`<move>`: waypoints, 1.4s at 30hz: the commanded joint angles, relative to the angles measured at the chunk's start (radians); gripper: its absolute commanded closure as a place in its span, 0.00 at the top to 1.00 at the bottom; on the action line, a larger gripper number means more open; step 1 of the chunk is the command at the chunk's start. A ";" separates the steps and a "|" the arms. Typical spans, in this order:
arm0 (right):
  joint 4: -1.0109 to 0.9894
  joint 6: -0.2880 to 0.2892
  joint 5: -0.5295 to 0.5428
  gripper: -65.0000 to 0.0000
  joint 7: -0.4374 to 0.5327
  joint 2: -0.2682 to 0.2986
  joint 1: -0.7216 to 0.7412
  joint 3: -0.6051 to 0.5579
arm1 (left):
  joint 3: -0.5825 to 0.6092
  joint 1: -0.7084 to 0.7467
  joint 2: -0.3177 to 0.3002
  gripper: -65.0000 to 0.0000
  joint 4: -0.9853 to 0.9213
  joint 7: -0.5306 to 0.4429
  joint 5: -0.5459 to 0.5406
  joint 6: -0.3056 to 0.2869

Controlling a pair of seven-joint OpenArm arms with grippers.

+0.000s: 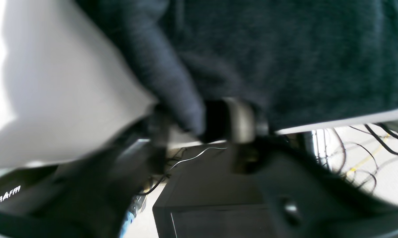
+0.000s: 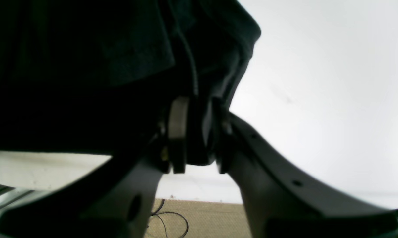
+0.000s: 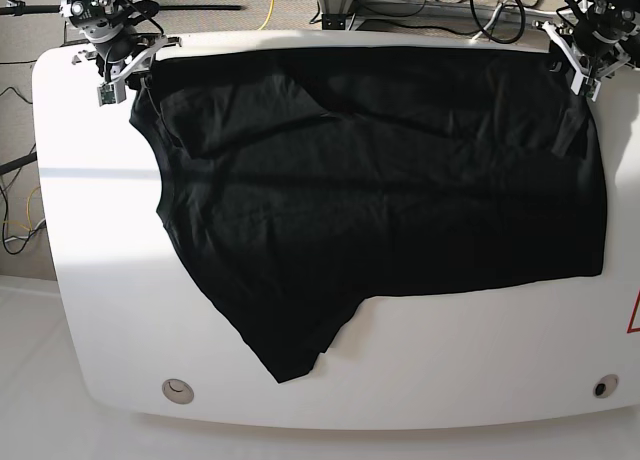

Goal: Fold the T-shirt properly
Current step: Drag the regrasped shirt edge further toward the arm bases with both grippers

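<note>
Both arms reach to the far edge of the table (image 3: 60,280), one at each far corner. The left gripper (image 1: 202,132) sits at the table's far corner on the base view's right, its fingers (image 1: 242,120) parted with a fold of the T-shirt (image 3: 380,200) between them. The right gripper (image 2: 197,132) sits at the opposite far corner, jaws slightly apart around a bunched edge of the cloth.

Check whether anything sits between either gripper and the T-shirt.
Nothing visible does. The left gripper and right gripper each have T-shirt cloth between their jaws, at the table's far corners.
</note>
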 commanded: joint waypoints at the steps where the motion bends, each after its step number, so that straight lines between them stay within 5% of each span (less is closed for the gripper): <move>1: 0.027 0.001 0.005 0.37 0.014 0.011 -0.004 0.008 | -0.012 0.006 -0.016 0.53 0.028 -0.005 -0.008 0.002; 5: 0.058 0.004 -0.003 0.41 0.010 0.011 -0.006 0.018 | -0.046 0.004 -0.025 0.64 0.064 0.006 -0.011 0.002; 21: 0.147 0.012 -0.008 0.41 -0.003 0.010 -0.010 0.024 | -0.135 -0.024 -0.031 0.57 0.080 0.004 -0.028 0.002; 31: 0.139 0.013 -0.007 0.44 0.011 0.009 -0.003 0.022 | -0.139 -0.023 -0.037 0.61 0.078 0.015 -0.020 0.002; 42: 0.124 0.009 -0.010 0.47 0.018 0.006 0.137 0.008 | -0.132 -0.113 -0.037 0.60 0.102 0.016 -0.026 0.002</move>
